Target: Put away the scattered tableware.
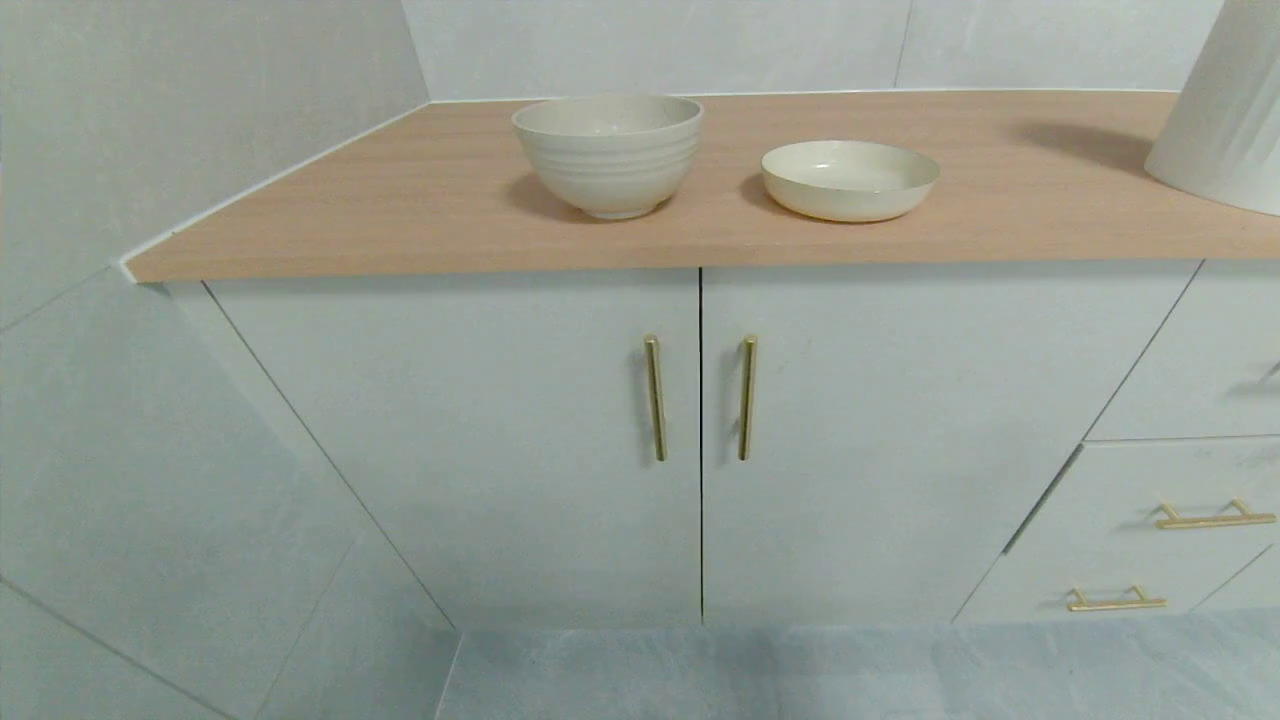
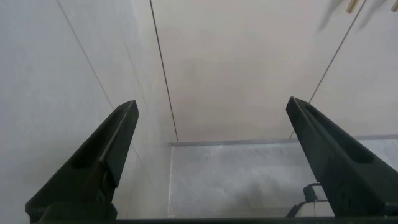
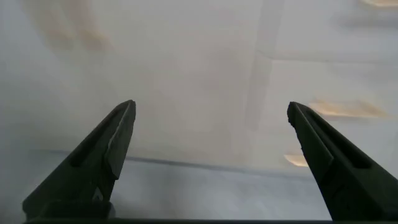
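Left gripper: fingers spread wide, facing a pale cabinet front.
Right gripper: spread wide too.
Pale cabinet doors: 2, shut.
Deep ribbed cream bowl: on the wooden countertop, mouth up.
Shallow cream dish: right of the bowl, apart from it, mouth up.

A deep bowl stands upright on the wooden surface, toward its left part. It is pale grey-white, round, with horizontal ridges ringing its outer wall and a small foot beneath; nothing can be seen inside it. Near it on the right, apart and not touching, sits a shallow bowl, cream-coloured, wide and low, with a smooth wall and a glossy inside that looks empty. It too rests flat and upright. Both lie about midway between the surface's front edge and the back wall, the deep bowl standing much taller than its neighbour
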{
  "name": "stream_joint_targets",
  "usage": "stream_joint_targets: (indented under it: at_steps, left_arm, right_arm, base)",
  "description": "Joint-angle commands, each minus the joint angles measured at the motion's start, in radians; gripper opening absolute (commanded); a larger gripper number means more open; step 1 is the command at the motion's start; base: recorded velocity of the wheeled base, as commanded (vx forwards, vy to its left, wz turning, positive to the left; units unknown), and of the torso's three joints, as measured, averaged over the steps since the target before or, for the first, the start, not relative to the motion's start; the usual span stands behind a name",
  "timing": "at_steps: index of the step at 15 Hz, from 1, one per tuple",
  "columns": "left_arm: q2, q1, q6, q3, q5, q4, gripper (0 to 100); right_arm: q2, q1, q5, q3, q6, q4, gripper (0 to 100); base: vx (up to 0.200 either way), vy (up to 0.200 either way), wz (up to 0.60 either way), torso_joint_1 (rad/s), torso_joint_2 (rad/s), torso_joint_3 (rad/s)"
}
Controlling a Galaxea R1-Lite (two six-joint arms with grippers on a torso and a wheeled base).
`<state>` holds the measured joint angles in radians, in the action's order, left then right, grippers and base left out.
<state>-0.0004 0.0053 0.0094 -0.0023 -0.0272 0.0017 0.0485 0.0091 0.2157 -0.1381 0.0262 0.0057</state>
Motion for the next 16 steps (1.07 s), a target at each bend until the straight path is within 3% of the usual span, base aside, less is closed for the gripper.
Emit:
stream_joint_targets:
  at_steps: [1, 3, 6, 8, 14, 16]
  left_arm:
    - [0.0, 0.001, 0.0, 0.001, 0.0, 0.0, 100]
    - [0.0, 0.001, 0.0, 0.001, 0.0, 0.0, 100]
    - [0.0, 0.001, 0.0, -0.001, 0.0, 0.0, 100]
    - [0.0, 0.001, 0.0, -0.001, 0.0, 0.0, 100]
    - [0.0, 0.001, 0.0, -0.001, 0.0, 0.0, 100]
    - [0.0, 0.001, 0.0, -0.001, 0.0, 0.0, 100]
  right_arm:
    - [0.326, 0.018, 0.258, -0.156, 0.024, 0.01, 100]
    - [0.626, 0.034, 0.317, -0.253, 0.015, -0.029, 100]
    - [0.915, 0.278, 0.34, -0.413, 0.035, -0.07, 100]
    - [1.128, 0.376, 0.341, -0.503, 0.047, -0.118, 100]
    - [1.639, 0.505, 0.34, -0.687, 0.152, -0.629, 100]
    - [1.712, 0.529, 0.338, -0.755, 0.161, -0.655, 100]
  base:
    - [0.0, 0.0, 0.0, 0.0, 0.0, 0.0]
    - [0.0, 0.0, 0.0, 0.0, 0.0, 0.0]
    - [0.0, 0.0, 0.0, 0.0, 0.0, 0.0]
    - [0.0, 0.0, 0.0, 0.0, 0.0, 0.0]
    - [0.0, 0.0, 0.0, 0.0, 0.0, 0.0]
    - [0.0, 0.0, 0.0, 0.0, 0.0, 0.0]
